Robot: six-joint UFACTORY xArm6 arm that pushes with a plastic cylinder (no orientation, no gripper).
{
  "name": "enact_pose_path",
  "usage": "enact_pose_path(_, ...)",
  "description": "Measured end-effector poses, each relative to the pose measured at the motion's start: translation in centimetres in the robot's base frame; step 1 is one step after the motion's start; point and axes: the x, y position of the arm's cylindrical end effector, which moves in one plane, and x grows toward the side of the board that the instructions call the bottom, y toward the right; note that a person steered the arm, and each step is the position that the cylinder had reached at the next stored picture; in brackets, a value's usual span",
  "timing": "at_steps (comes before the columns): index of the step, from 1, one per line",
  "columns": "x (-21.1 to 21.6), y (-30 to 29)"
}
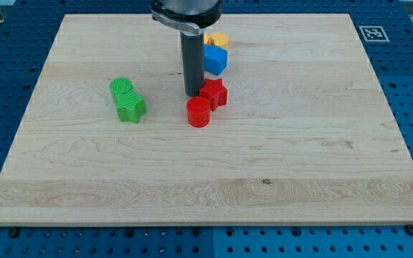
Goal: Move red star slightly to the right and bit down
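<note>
The red star point(214, 93) lies on the wooden board point(206, 179) just above the view's middle. A red cylinder point(198, 112) sits right below and left of it, touching or nearly touching. My tip point(193, 94) stands at the star's left edge, just behind the red cylinder. The dark rod rises straight up from there to the view's top.
A blue cube point(216, 61) sits above the star, with an orange block point(218, 39) behind it, partly hidden by the rod's mount. A green cylinder point(122, 89) and a green star point(131, 108) lie together at the left. A marker tag point(370, 32) is at the top right.
</note>
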Motion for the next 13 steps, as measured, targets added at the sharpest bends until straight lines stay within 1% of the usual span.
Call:
enact_pose_path(2,0.0,1.5)
enact_pose_path(4,0.1,1.6)
enact_pose_path(7,1.1,1.7)
enact_pose_path(8,1.9,3.1)
enact_pose_path(12,2.7,3.3)
enact_pose_path(13,2.7,4.6)
